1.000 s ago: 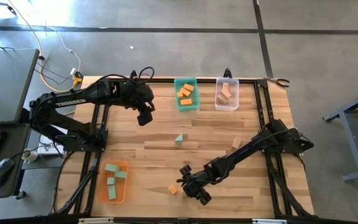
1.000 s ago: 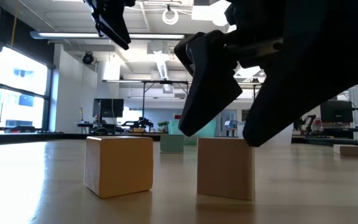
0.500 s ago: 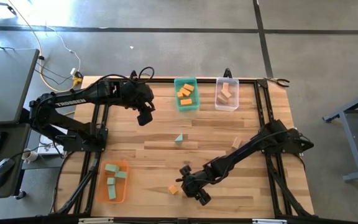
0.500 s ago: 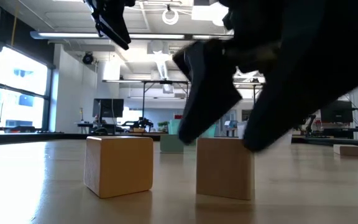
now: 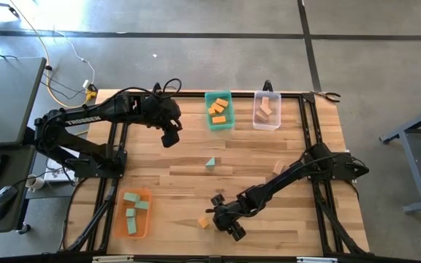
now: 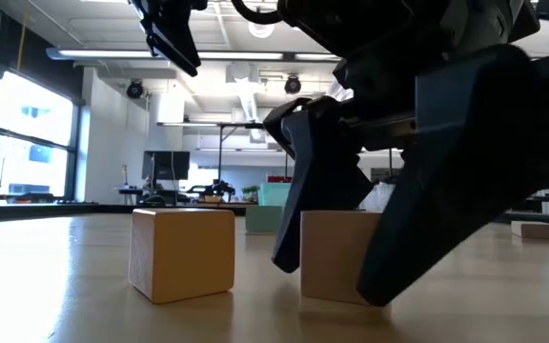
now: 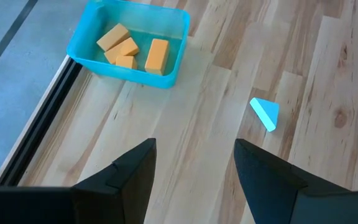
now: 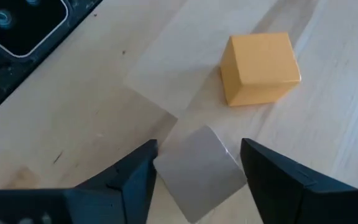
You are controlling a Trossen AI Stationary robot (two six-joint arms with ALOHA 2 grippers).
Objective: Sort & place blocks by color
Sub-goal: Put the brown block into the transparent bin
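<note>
My right tool (image 6: 336,276) is down at the near edge of the wooden surface (image 5: 254,157), its two dark fingers spread wide on either side of a plain tan wooden cube (image 6: 336,255). The low view shows both fingers reaching to the surface beside the cube; I cannot tell from it whether they press the cube's sides. My right wrist view shows the cube (image 8: 201,163) between the fingers with a sliver of gap at one side, so the tool (image 8: 197,171) is open around it, not clamped. From above the arm hides that cube altogether.

Just beside my right tool, on its inner side, sits an orange painted wooden cube (image 8: 260,67), apart from the tan one.

My left tool (image 5: 170,137) hangs above the far half of the surface, fingers apart and empty. Ahead of it, its wrist view shows a small teal wooden wedge (image 7: 265,113) lying alone, and beyond that a teal rectangular bin (image 7: 132,65) with four orange blocks (image 7: 129,53).

Only the high view shows the clear bin (image 5: 267,120) holding tan blocks (image 5: 266,108) and the orange bin (image 5: 144,223) holding teal-green blocks (image 5: 133,208); another tan block (image 5: 277,168) lies loose between my right arm and the clear bin.

Beyond the surface lies a grey concrete floor (image 5: 196,51); the low view looks into a workshop with windows (image 6: 27,148) and ceiling lights.
</note>
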